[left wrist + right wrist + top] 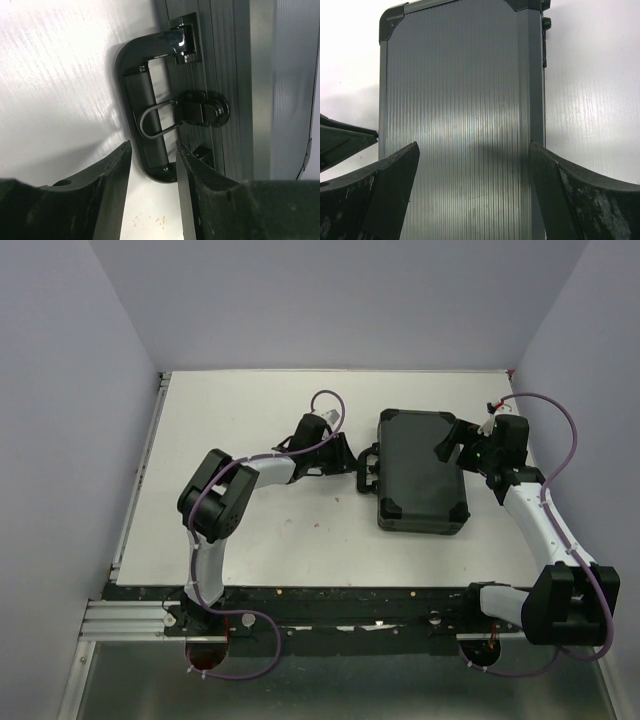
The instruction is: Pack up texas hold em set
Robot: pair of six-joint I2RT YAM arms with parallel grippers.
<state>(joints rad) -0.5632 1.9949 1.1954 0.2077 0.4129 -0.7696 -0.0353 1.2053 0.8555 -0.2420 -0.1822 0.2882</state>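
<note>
The case (420, 475) lies shut and flat on the worktop (260, 540), right of centre. Its long axis runs away from my bases, a little skewed. The handle (145, 100) sits on the long side that faces my left arm, so that arm is the nearer one for any carrying or tugging.

My left pincer (153, 150) has its fingers drawn in on the near end of the handle's grip bar, one on each side. I take that as a clamp, though the contact itself is partly hidden. Just beyond the bar is a latch (202, 107) with its wire loop swung out toward the handle. I cannot tell whether it is fastened.

My right pincer (474, 150) hangs over the ribbed lid from the case's far right side. Its fingers are spread wide and hold nothing.

Any pull from the left would run across the case's short axis. The right pincer is placed to steady the lid from the opposite side.
</note>
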